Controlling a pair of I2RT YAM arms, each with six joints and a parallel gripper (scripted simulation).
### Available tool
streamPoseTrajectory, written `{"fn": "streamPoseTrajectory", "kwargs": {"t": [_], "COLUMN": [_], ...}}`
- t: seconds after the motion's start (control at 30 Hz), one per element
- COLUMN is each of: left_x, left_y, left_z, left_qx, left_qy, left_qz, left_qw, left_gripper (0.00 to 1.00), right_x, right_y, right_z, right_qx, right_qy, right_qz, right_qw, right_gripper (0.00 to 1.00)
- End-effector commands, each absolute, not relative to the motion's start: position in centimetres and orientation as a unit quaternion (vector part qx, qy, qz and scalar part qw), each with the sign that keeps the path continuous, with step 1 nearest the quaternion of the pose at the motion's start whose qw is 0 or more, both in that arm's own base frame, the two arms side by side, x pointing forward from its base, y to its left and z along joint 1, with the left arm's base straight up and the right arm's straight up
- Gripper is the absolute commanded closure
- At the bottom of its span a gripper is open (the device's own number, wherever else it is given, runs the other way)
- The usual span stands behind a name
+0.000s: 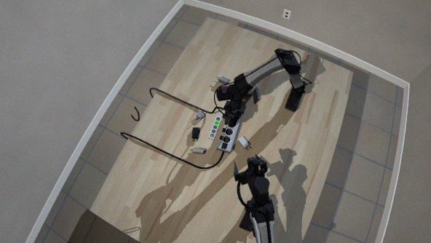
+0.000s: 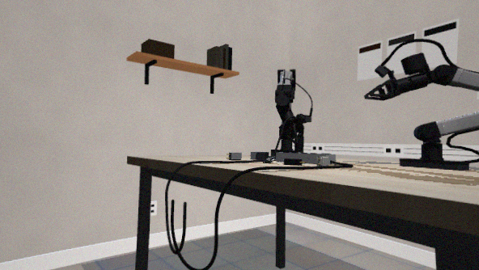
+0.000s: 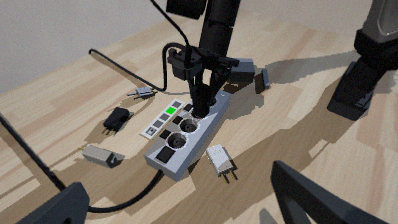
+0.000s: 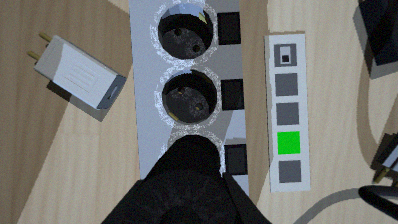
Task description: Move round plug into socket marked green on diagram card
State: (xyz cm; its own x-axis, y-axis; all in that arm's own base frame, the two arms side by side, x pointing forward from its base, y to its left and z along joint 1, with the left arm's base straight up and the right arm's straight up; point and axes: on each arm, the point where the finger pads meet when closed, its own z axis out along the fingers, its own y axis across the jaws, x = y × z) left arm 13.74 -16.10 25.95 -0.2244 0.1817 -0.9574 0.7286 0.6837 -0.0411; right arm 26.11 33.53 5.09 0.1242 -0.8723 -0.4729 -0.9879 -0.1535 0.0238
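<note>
The grey power strip (image 1: 234,138) (image 3: 204,131) (image 4: 146,75) appears to lie flat, with two empty sockets nearest its switch end. The black round plug (image 3: 201,103) (image 4: 195,152) is upright at the third socket from that end; its depth is hidden. My right gripper (image 1: 231,120) (image 2: 293,146) (image 3: 200,101) is shut on it from above. The white diagram card (image 1: 210,137) (image 3: 147,134) (image 4: 273,182) lies beside the strip, its green square (image 1: 217,123) (image 3: 171,110) (image 4: 288,143) fourth from the icon end. My left gripper (image 1: 246,160) (image 2: 374,96) is open and empty, raised away from the strip.
A white adapter (image 1: 244,142) (image 3: 220,160) (image 4: 80,72) lies close beside the strip. A black adapter (image 1: 196,133) (image 3: 117,119), a beige one (image 1: 199,150) (image 3: 101,155) and a small grey plug (image 1: 200,115) (image 3: 144,92) lie beyond the card. Black cables (image 1: 175,156) (image 2: 218,202) run over the table edge.
</note>
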Motion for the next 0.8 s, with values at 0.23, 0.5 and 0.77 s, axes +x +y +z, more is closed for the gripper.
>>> {"fn": "streamPoseTrajectory", "kwargs": {"t": [0.23,0.5,0.77], "left_x": [13.7,13.7,13.7], "left_y": [-16.1,-16.1,-16.1], "left_z": [25.6,25.6,25.6], "left_qx": [0.305,0.305,0.305], "left_qy": [0.747,0.747,0.747], "left_qz": [-0.251,-0.251,-0.251], "left_qw": [0.535,0.535,0.535], "left_gripper": [0.00,0.00,0.00], "right_x": [26.5,26.6,26.8], "right_y": [34.6,34.0,34.3], "right_z": [7.4,5.5,5.3], "right_qx": [-0.736,-0.731,-0.733], "right_qy": [0.629,0.635,0.627], "right_qz": [0.189,0.191,0.188], "right_qw": [0.166,0.161,0.185], "right_gripper": [0.67,0.67,0.67]}}
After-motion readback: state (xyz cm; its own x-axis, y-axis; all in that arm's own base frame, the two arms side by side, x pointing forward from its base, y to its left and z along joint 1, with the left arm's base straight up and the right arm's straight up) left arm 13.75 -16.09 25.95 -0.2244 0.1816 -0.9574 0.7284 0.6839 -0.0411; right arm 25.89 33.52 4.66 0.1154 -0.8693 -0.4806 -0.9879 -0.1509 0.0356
